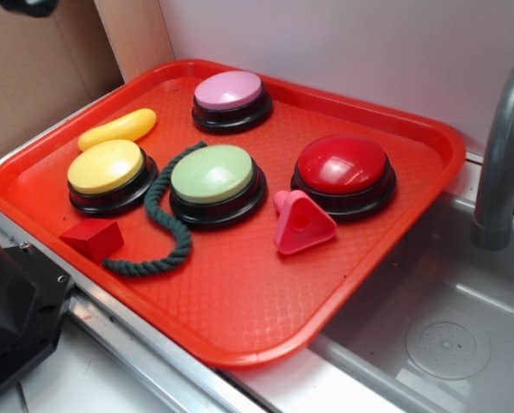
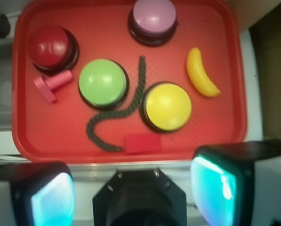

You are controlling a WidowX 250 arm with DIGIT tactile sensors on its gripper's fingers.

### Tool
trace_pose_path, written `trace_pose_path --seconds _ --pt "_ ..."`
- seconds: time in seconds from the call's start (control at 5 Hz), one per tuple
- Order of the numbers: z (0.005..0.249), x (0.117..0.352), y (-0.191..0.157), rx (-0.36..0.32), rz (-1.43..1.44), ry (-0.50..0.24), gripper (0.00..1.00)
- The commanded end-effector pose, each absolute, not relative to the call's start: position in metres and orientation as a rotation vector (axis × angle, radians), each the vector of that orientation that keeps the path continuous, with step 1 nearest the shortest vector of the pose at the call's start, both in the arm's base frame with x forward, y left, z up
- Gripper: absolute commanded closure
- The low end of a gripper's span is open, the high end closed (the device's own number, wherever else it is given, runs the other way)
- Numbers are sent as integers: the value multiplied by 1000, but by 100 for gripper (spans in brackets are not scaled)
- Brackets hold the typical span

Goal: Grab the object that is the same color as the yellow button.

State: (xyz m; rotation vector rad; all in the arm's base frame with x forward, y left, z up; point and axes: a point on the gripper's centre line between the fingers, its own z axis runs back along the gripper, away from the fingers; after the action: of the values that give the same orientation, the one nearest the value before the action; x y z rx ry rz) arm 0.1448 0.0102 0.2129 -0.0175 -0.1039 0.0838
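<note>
The yellow banana-shaped piece (image 1: 117,128) lies at the tray's far left, just behind the yellow button (image 1: 108,168). In the wrist view the piece (image 2: 201,73) is at the upper right and the yellow button (image 2: 167,106) sits lower and to its left. My gripper (image 2: 133,193) is open and empty. Its two fingers with cyan pads (image 2: 214,188) stand wide apart, high over the tray's edge (image 2: 131,157), well away from the piece. The gripper's fingers do not show in the exterior view.
On the red tray (image 1: 239,301) are a pale green button (image 1: 213,176), a pink button (image 1: 230,93), a red button (image 1: 343,168), a pink bolt (image 1: 302,224), a red wedge block (image 1: 93,237) and a dark green rope (image 1: 166,224). A sink (image 1: 446,335) and faucet (image 1: 502,155) are on the right.
</note>
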Motion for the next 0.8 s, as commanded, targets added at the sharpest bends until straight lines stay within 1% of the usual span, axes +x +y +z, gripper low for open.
trace_pose_path --seconds 0.0,0.2,0.4,0.6 --pt "183 175 62 1 159 -116 0" --pt "153 192 88 -5 190 -93 0" --pt "128 202 109 45 186 -57 0" --pt "109 212 120 38 167 -64 0"
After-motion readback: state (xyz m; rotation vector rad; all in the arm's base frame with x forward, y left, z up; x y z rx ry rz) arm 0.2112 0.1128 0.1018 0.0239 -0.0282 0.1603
